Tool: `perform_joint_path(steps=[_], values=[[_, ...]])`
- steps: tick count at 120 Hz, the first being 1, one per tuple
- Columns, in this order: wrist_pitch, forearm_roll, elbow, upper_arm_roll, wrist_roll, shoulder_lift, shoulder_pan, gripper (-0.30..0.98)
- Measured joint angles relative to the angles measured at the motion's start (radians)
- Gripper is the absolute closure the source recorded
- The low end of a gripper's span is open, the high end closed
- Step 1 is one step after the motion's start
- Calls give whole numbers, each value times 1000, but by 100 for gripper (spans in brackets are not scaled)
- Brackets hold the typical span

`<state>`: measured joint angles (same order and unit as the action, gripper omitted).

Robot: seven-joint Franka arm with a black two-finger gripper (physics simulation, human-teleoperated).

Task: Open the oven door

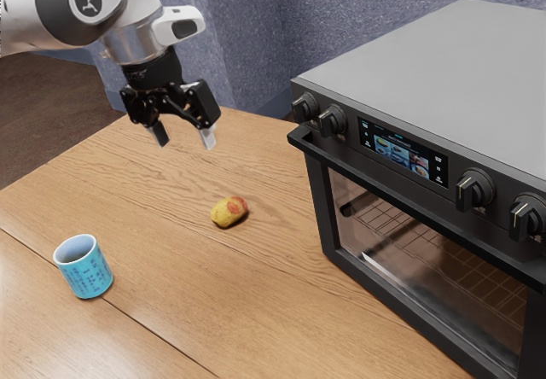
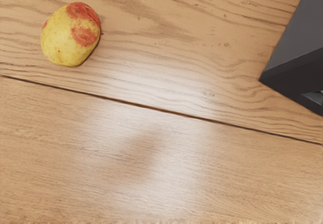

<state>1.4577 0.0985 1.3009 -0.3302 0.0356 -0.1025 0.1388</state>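
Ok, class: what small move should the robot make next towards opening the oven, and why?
I'd probably move the gripper toward the oven door's handle, fingers kept apart: the door looks shut, and the gripper hangs open and empty above the table, away from the handle.

From across the table, the exterior camera slants down. The wrist camera looks down from the claw, closer; both show mango [image 1: 229,212] and countertop oven [image 1: 426,72].

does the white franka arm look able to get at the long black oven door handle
Probably yes: the open black two-finger gripper is empty, and nothing visible stands between it and the handle; the yellow-red fruit lies lower, on the wooden table.
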Motion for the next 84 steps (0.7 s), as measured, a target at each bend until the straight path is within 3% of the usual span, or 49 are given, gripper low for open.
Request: perform_joint_path(steps=[16,22,30,34,42,50,60,84], values=[[-18,11,-7,-5,11,1,22,0],[-37,13,-120,7,-6,81,27,0],[-63,9,-184,236,-146,211,-120,0],[-73,-5,-168,349,-223,258,-66,0],[13,5,137,473,-414,473,54,0],[121,29,331,431,-609,576,219,0],[227,37,385,351,-825,559,391,0],[362,38,375,300,-1237,459,449,0]])
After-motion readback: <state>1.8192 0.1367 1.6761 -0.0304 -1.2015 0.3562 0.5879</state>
